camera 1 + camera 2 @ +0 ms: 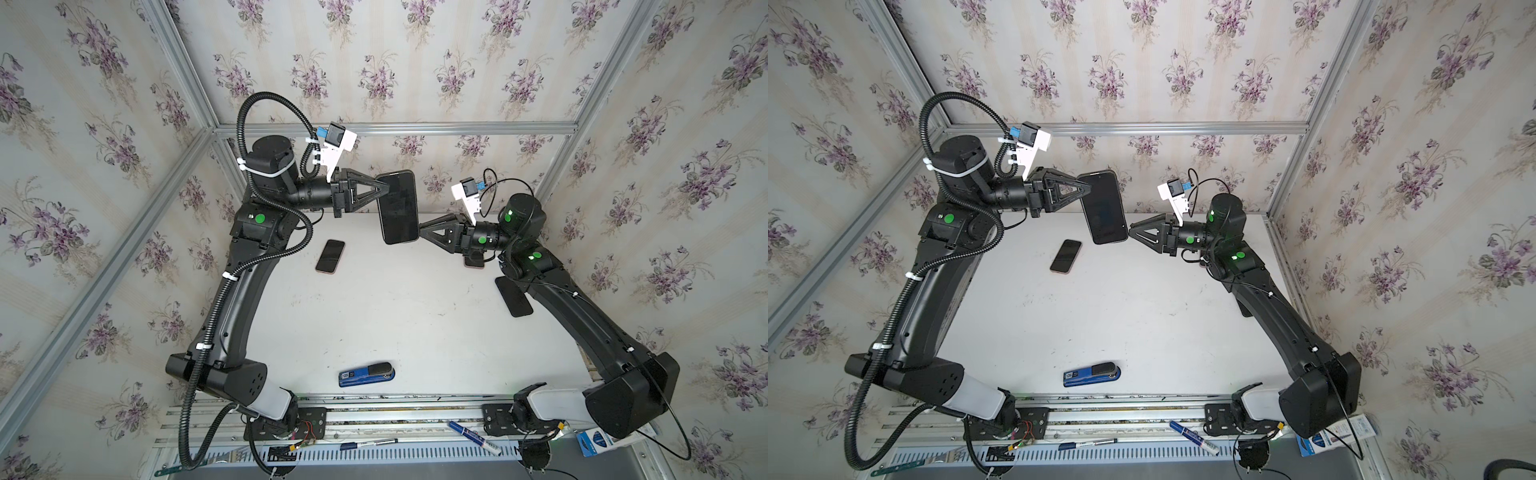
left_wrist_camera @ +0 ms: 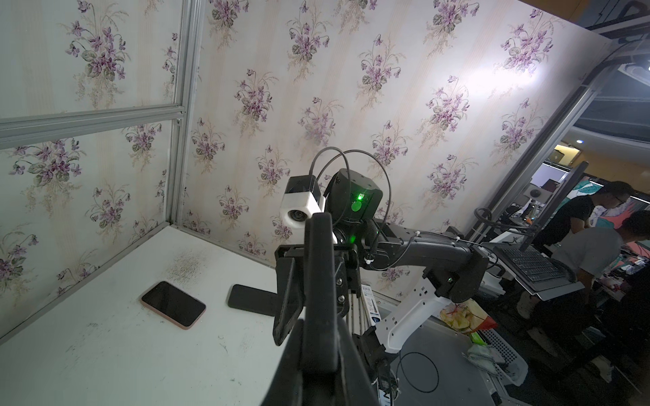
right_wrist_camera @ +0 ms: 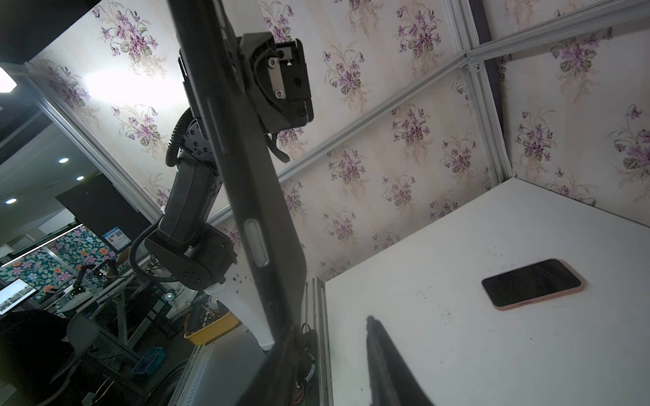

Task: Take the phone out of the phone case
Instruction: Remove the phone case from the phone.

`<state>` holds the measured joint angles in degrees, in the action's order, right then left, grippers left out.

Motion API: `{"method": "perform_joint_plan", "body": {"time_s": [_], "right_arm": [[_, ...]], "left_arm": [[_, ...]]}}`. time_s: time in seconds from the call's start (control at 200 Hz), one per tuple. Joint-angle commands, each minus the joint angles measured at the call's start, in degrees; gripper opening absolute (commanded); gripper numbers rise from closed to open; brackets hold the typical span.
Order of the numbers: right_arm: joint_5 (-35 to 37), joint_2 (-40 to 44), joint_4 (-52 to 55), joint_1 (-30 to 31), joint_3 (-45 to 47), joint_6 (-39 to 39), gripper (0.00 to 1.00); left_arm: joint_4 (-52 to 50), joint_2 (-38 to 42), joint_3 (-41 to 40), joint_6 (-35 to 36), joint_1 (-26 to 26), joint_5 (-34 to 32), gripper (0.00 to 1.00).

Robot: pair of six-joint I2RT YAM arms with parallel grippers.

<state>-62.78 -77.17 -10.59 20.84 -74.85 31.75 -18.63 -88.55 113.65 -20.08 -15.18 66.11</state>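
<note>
A dark phone in its phone case [image 1: 398, 208] [image 1: 1104, 208] hangs in the air above the back of the table, upright, screen to the front. My left gripper [image 1: 386, 187] [image 1: 1090, 189] is shut on its upper left edge. In the left wrist view the cased phone [image 2: 318, 281] stands edge-on between the jaws of this gripper [image 2: 318, 337]. My right gripper [image 1: 419, 230] [image 1: 1130, 230] meets the lower right corner with its jaws open. In the right wrist view the phone's edge [image 3: 246, 175] lies along one finger, while the other finger [image 3: 380, 351] stands apart from it.
A second phone with a pink rim [image 1: 330, 256] [image 1: 1066, 256] [image 2: 173, 304] [image 3: 531, 284] lies on the white table. A flat black slab [image 1: 514, 296] [image 2: 251, 300] lies under the right arm. A blue stapler [image 1: 366, 374] sits near the front edge; markers [image 1: 473, 436] lie on the rail.
</note>
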Motion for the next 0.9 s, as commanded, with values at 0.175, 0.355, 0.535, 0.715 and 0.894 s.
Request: {"method": "perform_joint_plan", "body": {"time_s": [0.175, 0.355, 0.535, 0.715, 0.894], "right_arm": [[-1.5, 0.6, -8.5, 0.7, 1.5, 4.1, 0.38], [-1.6, 0.6, -9.0, 1.7, 2.3, 4.4, 0.37], [-1.4, 0.2, -9.5, 2.1, 2.5, 4.2, 0.27], [-2.1, 1.0, -9.7, 2.1, 4.3, 3.4, 0.12], [-2.0, 1.5, -10.7, 2.1, 5.0, 0.9, 0.00]], "left_arm": [[2.0, -0.1, 0.1, 1.0, -0.2, 0.1, 0.00], [2.0, -0.2, 0.2, 1.1, -0.5, 0.0, 0.00], [2.0, -0.2, 0.2, 1.2, -0.5, 0.0, 0.00], [2.0, -0.3, 0.4, 0.9, -0.6, 0.1, 0.00], [2.0, -0.1, 0.4, 0.9, -1.2, 0.2, 0.00]]}}
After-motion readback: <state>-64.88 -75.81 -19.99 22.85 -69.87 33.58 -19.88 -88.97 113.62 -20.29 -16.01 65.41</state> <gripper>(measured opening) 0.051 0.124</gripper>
